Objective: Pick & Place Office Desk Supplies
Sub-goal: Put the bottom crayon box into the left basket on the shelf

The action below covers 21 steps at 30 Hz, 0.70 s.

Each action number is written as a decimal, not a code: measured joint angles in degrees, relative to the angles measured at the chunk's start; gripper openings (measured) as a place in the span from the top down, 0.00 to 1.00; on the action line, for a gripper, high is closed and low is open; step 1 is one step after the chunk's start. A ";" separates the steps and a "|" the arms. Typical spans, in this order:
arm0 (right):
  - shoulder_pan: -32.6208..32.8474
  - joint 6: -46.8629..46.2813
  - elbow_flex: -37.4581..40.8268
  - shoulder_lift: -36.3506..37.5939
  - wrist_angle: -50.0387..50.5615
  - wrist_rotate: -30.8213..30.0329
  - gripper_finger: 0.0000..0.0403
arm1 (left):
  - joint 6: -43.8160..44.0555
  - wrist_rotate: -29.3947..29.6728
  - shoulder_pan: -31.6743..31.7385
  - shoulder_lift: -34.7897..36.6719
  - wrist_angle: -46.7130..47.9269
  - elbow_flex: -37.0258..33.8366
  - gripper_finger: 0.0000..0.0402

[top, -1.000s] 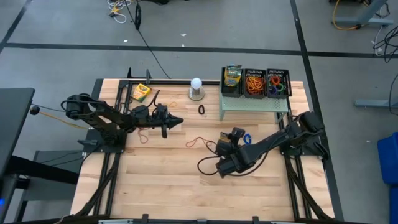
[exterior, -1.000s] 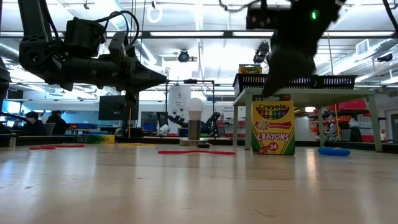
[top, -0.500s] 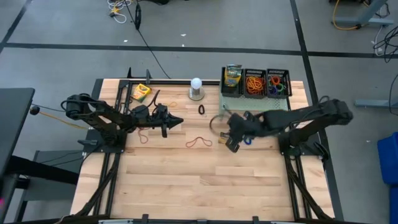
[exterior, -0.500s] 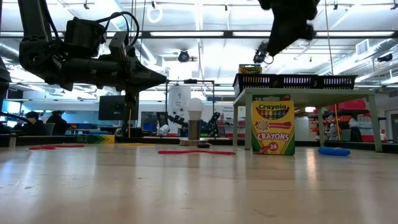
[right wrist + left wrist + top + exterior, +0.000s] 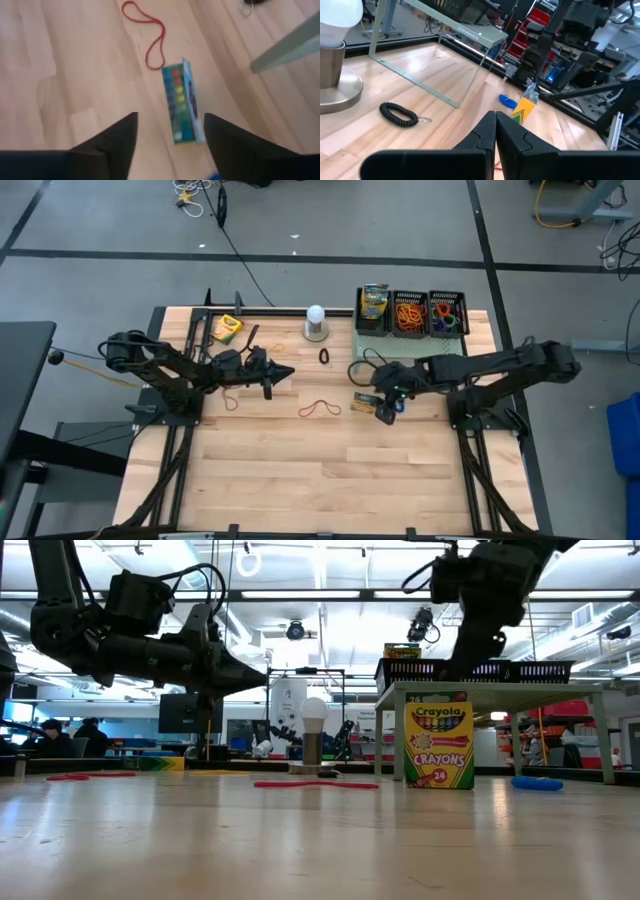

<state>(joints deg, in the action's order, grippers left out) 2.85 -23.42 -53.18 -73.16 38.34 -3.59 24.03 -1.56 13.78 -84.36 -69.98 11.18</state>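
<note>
A yellow-and-green crayon box (image 5: pixel 439 746) stands upright on the table in front of the riser; its open top (image 5: pixel 182 106) shows in the right wrist view. My right gripper (image 5: pixel 170 145) hovers open above it, tilted down and touching nothing. A red rubber band (image 5: pixel 320 409) lies left of the box and a blue one (image 5: pixel 508 101) just beyond it. Three black mesh baskets (image 5: pixel 408 313) on the riser hold a crayon box and rubber bands. My left gripper (image 5: pixel 287 373) is shut and level, above the table's left middle.
A white ball on a metal base (image 5: pixel 316 321) stands at the far middle, with a black coiled loop (image 5: pixel 324 356) near it. The pale green riser (image 5: pixel 410 346) fills the far right. Another crayon box (image 5: pixel 226 328) lies at the far left. Bare wood runs along the near edge.
My right gripper has swung from the near middle of the table toward the far edge and risen, tipping less steeply; it now stands over the crayon box. The box has stayed upright in place.
</note>
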 joint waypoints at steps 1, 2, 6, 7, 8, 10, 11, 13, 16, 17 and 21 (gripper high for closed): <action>-0.02 0.21 -0.11 -0.44 -0.48 -0.44 0.40 | -0.05 0.07 0.03 0.00 0.04 0.00 0.96; -0.21 0.40 -0.11 -1.03 -0.06 -0.52 0.38 | -0.06 0.07 0.04 0.00 0.06 0.04 0.96; -0.59 1.54 -0.11 -4.37 0.17 -0.74 0.36 | -1.59 0.64 -0.69 0.00 0.46 0.45 0.96; -0.59 1.80 -0.13 -5.25 -0.01 -0.66 0.36 | -2.32 0.74 -1.11 0.00 0.63 0.65 0.96; -0.59 2.06 -0.20 -6.20 0.15 -0.48 0.37 | -3.04 0.70 -1.65 0.00 0.70 0.80 0.97; -0.46 2.55 -0.56 -7.73 -0.04 -0.31 0.39 | -4.15 0.68 -2.82 0.00 1.09 1.20 0.98; -0.44 2.77 -0.76 -8.30 0.20 -0.34 0.39 | -4.72 0.74 -3.34 0.00 1.16 1.22 0.99; -0.44 2.88 -0.87 -9.08 -0.26 -0.30 0.42 | -4.73 1.48 -4.29 0.00 1.67 1.22 0.99; -0.44 2.84 -0.85 -9.99 -0.18 -0.33 0.46 | -4.52 3.03 -5.49 0.00 2.31 1.20 0.99; -0.44 3.00 -0.84 -10.17 0.10 -0.37 0.48 | -4.50 3.46 -5.86 0.00 2.35 1.20 0.99; -0.44 3.58 -0.86 -10.89 -0.79 -0.47 0.56 | -4.20 5.03 -6.75 0.00 3.06 1.20 0.99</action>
<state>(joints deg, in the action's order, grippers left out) 2.42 -19.84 -54.04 -84.05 37.55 -4.06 19.84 3.46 7.03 -84.36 -66.92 12.38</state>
